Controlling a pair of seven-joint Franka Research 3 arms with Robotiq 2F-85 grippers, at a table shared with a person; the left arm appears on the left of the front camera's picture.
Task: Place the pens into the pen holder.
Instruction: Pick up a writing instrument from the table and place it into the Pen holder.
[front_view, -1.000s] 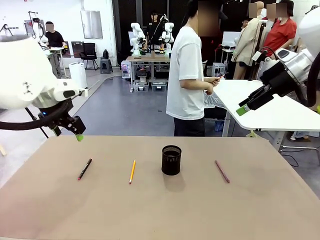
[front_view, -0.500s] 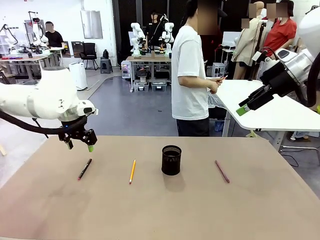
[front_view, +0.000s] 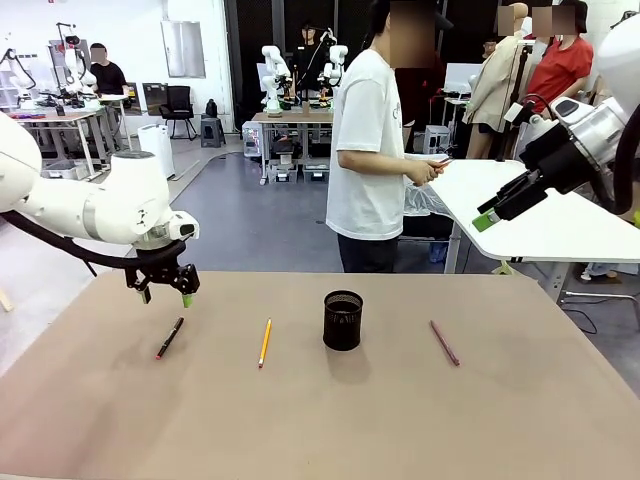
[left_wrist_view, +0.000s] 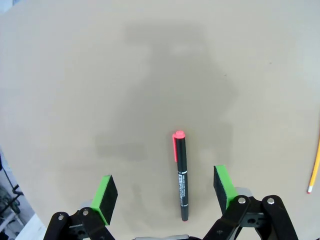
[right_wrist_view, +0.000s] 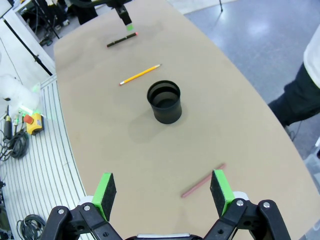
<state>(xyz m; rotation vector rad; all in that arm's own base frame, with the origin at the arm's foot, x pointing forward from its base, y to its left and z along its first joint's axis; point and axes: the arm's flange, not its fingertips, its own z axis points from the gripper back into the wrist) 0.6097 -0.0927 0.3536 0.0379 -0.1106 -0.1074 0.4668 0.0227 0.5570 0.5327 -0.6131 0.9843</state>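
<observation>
Left claw (left_wrist_view: 165, 188) — wide-spread — above black-and-red pen (left_wrist_view: 180, 181)

The tan table (front_view: 330, 420) lies bare around the black-and-red pen (left_wrist_view: 180, 182), with open tabletop on either side of it between the left gripper's (left_wrist_view: 165, 192) wide-spread jaws, while the yellow pencil (front_view: 265, 342) and the mesh pen holder (front_view: 343, 320) sit well apart toward the robot's right.
</observation>
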